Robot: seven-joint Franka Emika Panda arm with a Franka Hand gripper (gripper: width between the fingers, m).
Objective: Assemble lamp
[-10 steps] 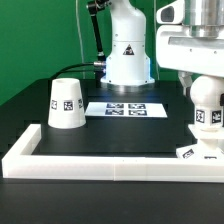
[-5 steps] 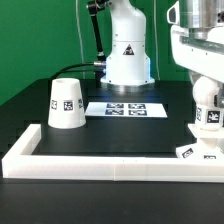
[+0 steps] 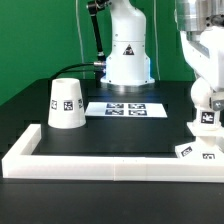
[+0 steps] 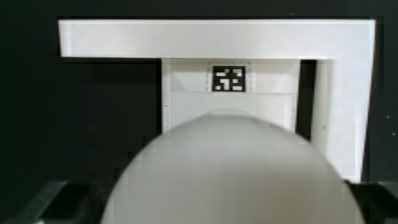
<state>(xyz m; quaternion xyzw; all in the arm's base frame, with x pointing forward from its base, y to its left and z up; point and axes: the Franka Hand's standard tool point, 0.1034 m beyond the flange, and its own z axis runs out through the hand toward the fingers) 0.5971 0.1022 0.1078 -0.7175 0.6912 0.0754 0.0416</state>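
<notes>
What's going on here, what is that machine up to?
A robot arm is putting a white plastic lamp together. Its gripper hangs over the flat square white base, which lies in a corner of the long white bar frame. The white ball-shaped bulb sits between its fingers, over the base; they are opening, not clamping it. The white truncated-cone shade stands apart on the black table, untouched.

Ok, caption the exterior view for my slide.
Arm releases the bulb on the base by the white frame; the shade stands apart.
</notes>
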